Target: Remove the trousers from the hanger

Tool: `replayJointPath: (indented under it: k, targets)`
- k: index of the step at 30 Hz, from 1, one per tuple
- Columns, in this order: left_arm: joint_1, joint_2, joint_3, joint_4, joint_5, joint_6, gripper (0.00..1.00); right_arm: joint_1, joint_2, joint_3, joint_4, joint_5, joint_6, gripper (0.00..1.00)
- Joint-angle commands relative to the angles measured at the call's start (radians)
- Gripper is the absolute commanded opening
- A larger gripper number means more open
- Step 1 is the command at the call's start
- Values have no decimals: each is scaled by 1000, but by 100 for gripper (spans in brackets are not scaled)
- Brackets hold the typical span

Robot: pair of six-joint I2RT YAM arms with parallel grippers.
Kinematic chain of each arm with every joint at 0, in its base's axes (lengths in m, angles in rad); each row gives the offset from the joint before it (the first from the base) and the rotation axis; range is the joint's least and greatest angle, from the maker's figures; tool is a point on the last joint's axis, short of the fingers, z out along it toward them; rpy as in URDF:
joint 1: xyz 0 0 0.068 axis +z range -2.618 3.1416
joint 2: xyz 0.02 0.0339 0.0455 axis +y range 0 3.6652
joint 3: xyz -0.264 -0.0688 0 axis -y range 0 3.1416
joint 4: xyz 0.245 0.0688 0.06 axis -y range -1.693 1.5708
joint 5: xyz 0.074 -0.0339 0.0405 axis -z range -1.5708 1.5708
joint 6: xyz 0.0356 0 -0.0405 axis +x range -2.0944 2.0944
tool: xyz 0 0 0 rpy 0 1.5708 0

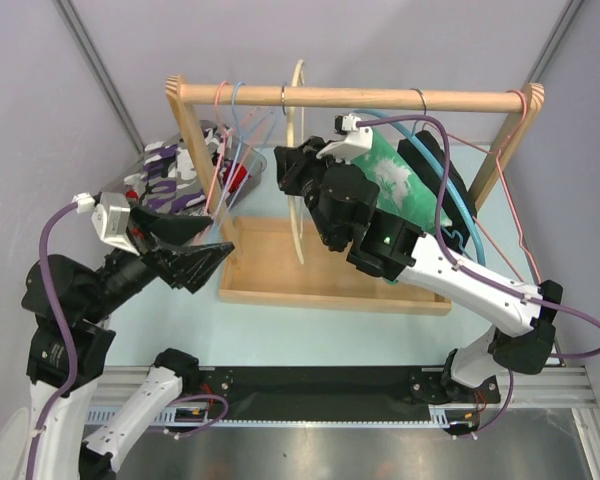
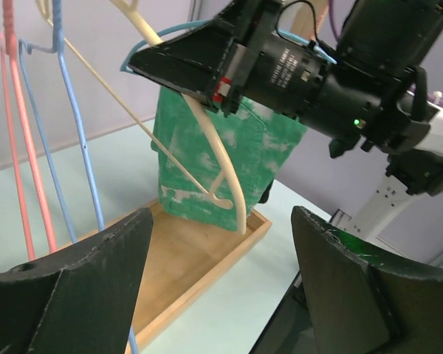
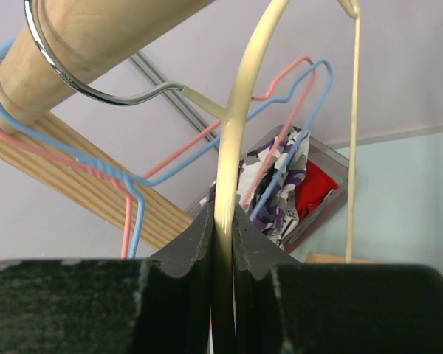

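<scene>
Left pincer [image 2: 221,295] is released, jaws wide with nothing between them, so that's our free one. Ahead of it we have the shallow wooden tray base of the rack [image 2: 199,258], then the cream plastic hanger [image 2: 232,199], and just behind that the green cloth.

So the green cloth lies far to the right of the left pincer, with the cream hanger in between. Its long axis is vertical, hem low over the tray. We judge the top is draped on a thick blue plastic hanger [image 2: 156,35], but we're not certain.

Right pincer [image 3: 223,243] is clenched on the cream hanger's rim, up by the round wooden rail [image 1: 380,97]. That arm is nearer the green cloth but busy.

Writing: small white print on the right wrist housing, unreadable. We see no label on the green cloth.
</scene>
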Motion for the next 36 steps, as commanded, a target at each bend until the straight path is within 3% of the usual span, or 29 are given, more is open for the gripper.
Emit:
replayJointPath:
  k: [1,21,24,33,36]
  targets:
    - [-5,-18,-25,-7,81,12,81,0,-12,23,110,46,36,0]
    - [-6,-46,-16,-1,167,-62,82,20,90,34,190,51,104,0]
    - [-5,-52,-39,-2,188,-75,82,28,84,24,204,63,99,6]
    - [-6,-18,-105,39,304,-143,81,60,-25,-79,157,103,9,51]
    - [-6,-7,-105,62,305,-152,81,63,-81,-130,129,104,-21,59]
